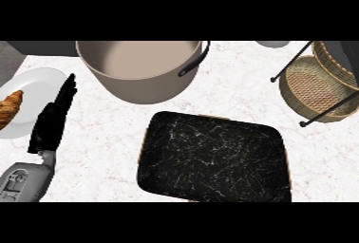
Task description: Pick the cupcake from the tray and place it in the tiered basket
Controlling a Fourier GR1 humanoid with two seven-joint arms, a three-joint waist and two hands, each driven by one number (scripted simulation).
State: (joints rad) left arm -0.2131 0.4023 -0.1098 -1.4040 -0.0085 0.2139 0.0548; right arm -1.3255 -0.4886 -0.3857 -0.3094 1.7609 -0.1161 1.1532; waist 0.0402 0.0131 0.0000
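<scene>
No cupcake showed on the black tray [214,159], centre frame. The left hand [52,118], fingers straight, rested at left; the right hand was out of view. The tiered basket [319,88] sat upper right.

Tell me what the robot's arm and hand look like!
Only the left arm shows. Its forearm is a chunky grey shell with darker cut-out markings on its side and a small grey wrist piece. The left hand is all black, long and slim, with thin fingers. No cables are visible. The right hand is out of view.
</scene>
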